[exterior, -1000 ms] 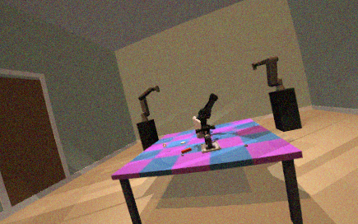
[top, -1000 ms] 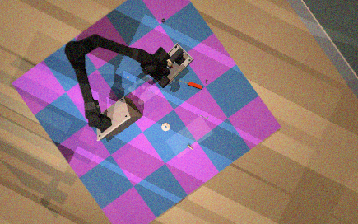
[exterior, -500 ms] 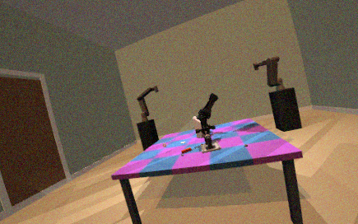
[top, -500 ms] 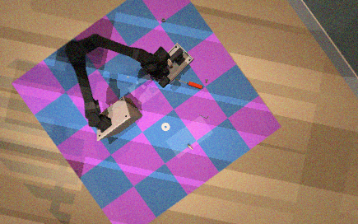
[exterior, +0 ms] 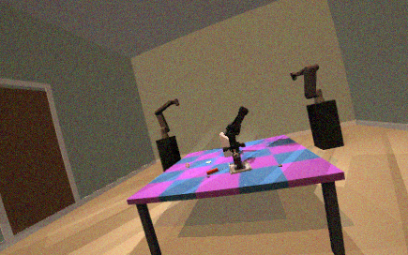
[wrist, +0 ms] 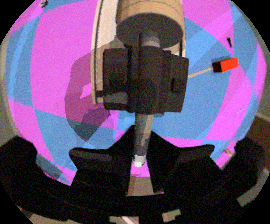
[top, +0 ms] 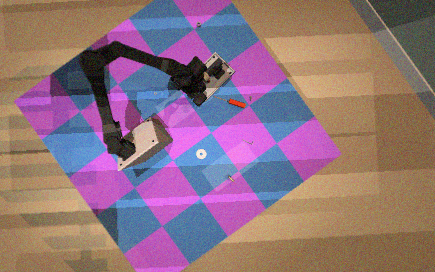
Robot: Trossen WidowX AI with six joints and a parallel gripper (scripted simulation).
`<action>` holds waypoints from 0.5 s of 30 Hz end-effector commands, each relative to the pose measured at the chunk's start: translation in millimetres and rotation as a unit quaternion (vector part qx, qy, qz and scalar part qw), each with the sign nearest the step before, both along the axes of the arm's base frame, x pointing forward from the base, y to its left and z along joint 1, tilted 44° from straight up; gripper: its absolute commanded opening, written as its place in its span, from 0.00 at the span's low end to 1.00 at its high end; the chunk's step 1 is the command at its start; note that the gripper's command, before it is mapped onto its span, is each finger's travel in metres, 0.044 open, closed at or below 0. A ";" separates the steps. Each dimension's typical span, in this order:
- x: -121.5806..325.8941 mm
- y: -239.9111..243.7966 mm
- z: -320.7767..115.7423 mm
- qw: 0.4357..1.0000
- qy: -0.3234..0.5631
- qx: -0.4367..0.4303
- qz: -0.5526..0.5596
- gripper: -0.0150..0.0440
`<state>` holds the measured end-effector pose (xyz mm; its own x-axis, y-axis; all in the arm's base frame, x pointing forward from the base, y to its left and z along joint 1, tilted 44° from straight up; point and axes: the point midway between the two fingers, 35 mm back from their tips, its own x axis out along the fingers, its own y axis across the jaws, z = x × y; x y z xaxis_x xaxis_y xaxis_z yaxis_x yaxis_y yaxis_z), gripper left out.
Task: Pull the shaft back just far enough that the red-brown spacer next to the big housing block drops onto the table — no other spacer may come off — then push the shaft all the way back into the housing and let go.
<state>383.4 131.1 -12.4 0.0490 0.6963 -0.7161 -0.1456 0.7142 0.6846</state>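
My gripper [wrist: 137,127] is shut on the near end of the grey shaft [wrist: 142,132], whose pale tip shows between the fingers. The shaft runs through a dark block [wrist: 146,80] and on to a broad tan cylindrical part [wrist: 150,27] [top: 206,77] beyond it. A short length of shaft shows between that block and the tan part. The pale base plate [top: 230,71] [wrist: 101,30] lies under the assembly, with another dark block [top: 219,69] at its far end. The red-brown spacer cannot be told apart; the far end is cut off in the wrist view, and the arm hides much in the top view.
A red-handled screwdriver [top: 236,103] [wrist: 229,64] lies beside the base plate. A white ring [top: 201,154] lies farther off. Several small parts lie around, including one [top: 198,24] toward the far edge and another [top: 231,178]. The arm stands on a pale-topped pedestal [top: 143,135].
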 end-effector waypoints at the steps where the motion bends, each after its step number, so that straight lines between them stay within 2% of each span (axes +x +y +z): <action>1: 1.6 0.2 0.7 1.000 0.000 0.000 -0.001 0.25; 15: 2.9 0.3 0.9 1.000 0.000 0.000 -0.001 0.25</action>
<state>384.8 131.2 -12.1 0.0490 0.6963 -0.7161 -0.1456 0.7143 0.6846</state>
